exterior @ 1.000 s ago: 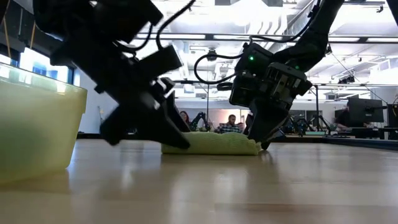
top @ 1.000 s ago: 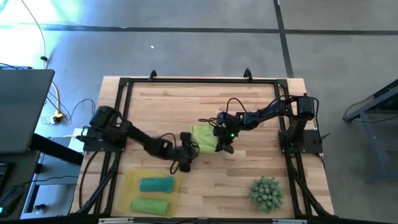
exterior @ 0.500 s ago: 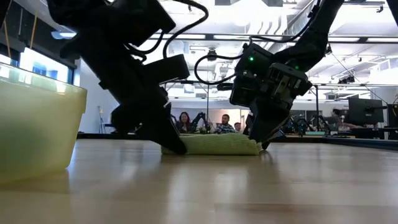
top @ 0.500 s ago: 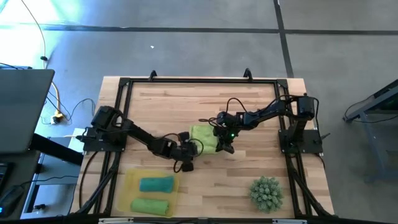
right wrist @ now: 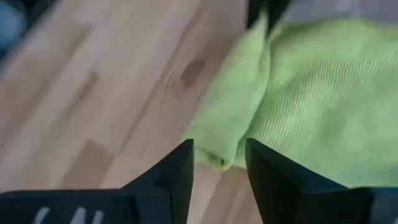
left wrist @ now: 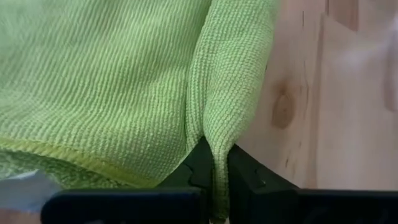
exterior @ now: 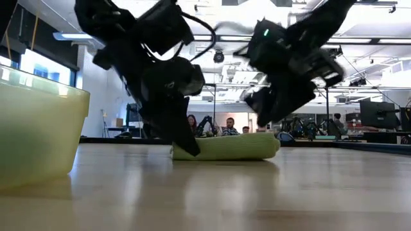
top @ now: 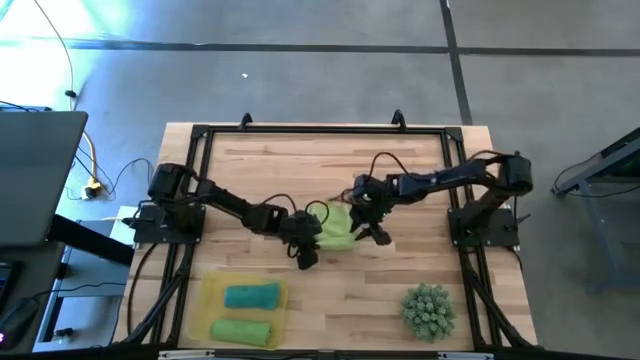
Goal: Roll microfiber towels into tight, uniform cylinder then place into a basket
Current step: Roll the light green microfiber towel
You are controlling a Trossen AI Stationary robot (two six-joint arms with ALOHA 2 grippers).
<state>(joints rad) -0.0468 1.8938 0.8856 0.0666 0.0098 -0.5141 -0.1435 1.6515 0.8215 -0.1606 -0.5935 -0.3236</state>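
Left gripper (left wrist: 214, 171) clenched on a fold of the green towel (top: 337, 228) at mid-table; right gripper (right wrist: 219, 163) released, raised just beside it.

Green towel (top: 338, 226) folded, mid-table; blue roll (top: 251, 296), green roll (top: 240, 330) in yellow basket (top: 208, 304)

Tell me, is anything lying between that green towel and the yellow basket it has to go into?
Nothing visible does. The towel lies mid-table, pinched by the left gripper; only bare wood separates it from the basket, which already holds two rolled towels.
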